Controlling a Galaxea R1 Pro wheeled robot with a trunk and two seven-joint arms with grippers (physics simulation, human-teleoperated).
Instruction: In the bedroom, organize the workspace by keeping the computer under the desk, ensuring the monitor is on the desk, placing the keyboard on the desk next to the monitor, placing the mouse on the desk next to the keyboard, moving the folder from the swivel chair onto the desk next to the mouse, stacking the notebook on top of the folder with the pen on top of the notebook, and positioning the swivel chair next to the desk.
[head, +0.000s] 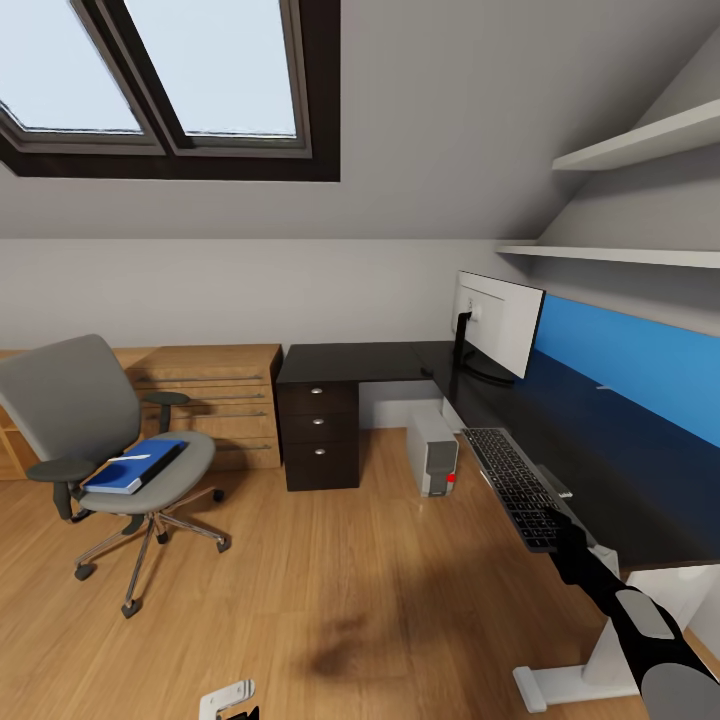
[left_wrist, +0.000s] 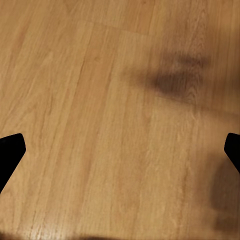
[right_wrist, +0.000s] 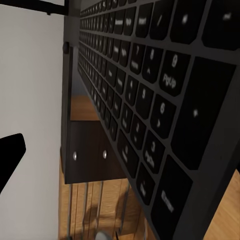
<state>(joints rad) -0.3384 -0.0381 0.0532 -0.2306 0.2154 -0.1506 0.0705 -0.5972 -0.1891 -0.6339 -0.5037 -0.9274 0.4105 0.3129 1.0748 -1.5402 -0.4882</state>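
Note:
The grey swivel chair (head: 80, 420) stands at the left, away from the desk (head: 350, 362). The blue folder (head: 135, 468) lies on its seat with a thin white strip on top; I cannot tell notebook or pen apart from it. The monitor (head: 497, 325) stands on the desk, and the computer (head: 432, 452) sits under it. The keyboard (head: 512, 482) lies along the desk's front edge, partly overhanging. My right gripper (head: 553, 522) is at its near end, open: one fingertip (right_wrist: 11, 157) stands wide of the keyboard (right_wrist: 150, 100) and the other is hidden behind it. My left gripper (left_wrist: 120, 155) hangs open over the floor. The mouse is on the desk near its inner corner.
A low oak chest (head: 215, 400) stands against the back wall between chair and desk. The dark drawer unit (head: 320, 435) is under the desk's left end, and a white desk leg (head: 590, 680) is at the lower right. Wall shelves (head: 640, 140) hang above the desk.

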